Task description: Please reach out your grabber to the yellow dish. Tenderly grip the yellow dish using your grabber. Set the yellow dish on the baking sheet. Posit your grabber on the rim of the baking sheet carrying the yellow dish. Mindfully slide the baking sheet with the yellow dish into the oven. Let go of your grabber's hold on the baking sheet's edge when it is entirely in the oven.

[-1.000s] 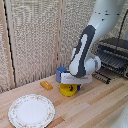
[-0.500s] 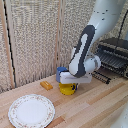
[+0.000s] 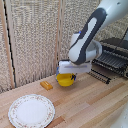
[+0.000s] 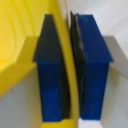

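The oven [image 3: 114, 54] stands at the exterior view's right, its rack-like sheet [image 3: 102, 73] jutting out in front. On the table [image 3: 90, 107] lie a plate [image 3: 31, 110] and an orange block [image 3: 46, 85]. The grabber [image 3: 69, 76] is nearly closed, pinching the yellow dish [image 3: 65, 80] by its rim, near the sheet.

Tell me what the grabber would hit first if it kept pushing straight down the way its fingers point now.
The small round yellow bowl itself: the grabber has its blue-tipped fingers closed on either side of the bowl's rim, so it would press the bowl into the wooden table below it.
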